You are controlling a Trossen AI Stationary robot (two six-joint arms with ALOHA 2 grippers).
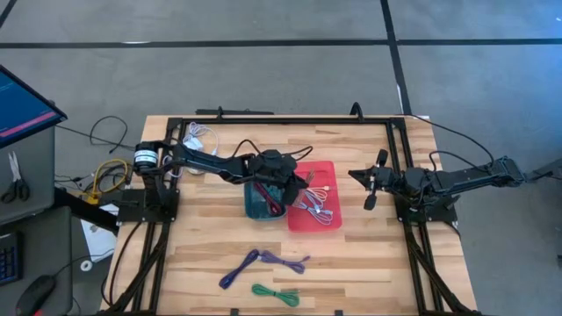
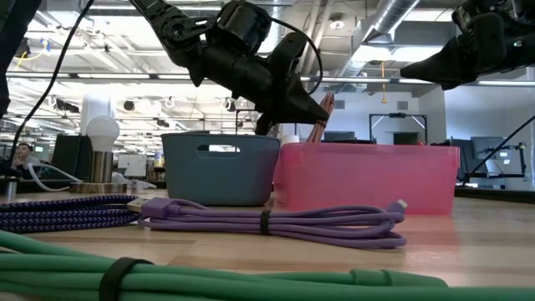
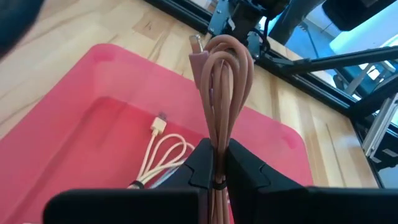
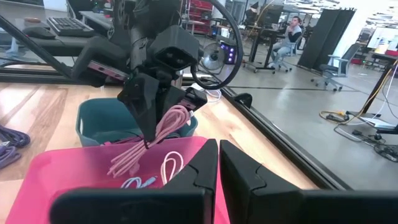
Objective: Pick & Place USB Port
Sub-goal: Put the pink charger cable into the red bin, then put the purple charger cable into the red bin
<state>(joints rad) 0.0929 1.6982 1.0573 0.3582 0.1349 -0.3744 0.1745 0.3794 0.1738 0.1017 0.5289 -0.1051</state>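
Note:
My left gripper (image 1: 297, 182) hangs over the seam between the teal bin (image 1: 257, 204) and the pink tray (image 1: 327, 168), shut on a coiled pink USB cable (image 3: 221, 74). The same cable (image 4: 166, 127) shows in the right wrist view, and its loops (image 2: 323, 107) stick up above the tray rim in the low view. A white cable (image 3: 163, 152) and other cables lie in the tray. My right gripper (image 1: 372, 181) waits, shut, over the table to the right of the tray. My left gripper pinches the pink cable bundle between its two fingers (image 3: 202, 163), across the strands. It comes slanting down from the table's left. The looped end and a plug (image 3: 196, 43) stick out past the fingertips. The rest trails below (image 4: 121, 163); whether it touches the tray I cannot tell.
Two purple cable bundles (image 1: 263, 261) and a green one (image 1: 274, 293) lie on the wooden table near its near edge. They fill the low view's foreground (image 2: 276, 221). A screen and cords sit left of the table. A person sits far off in the room (image 4: 288, 34).

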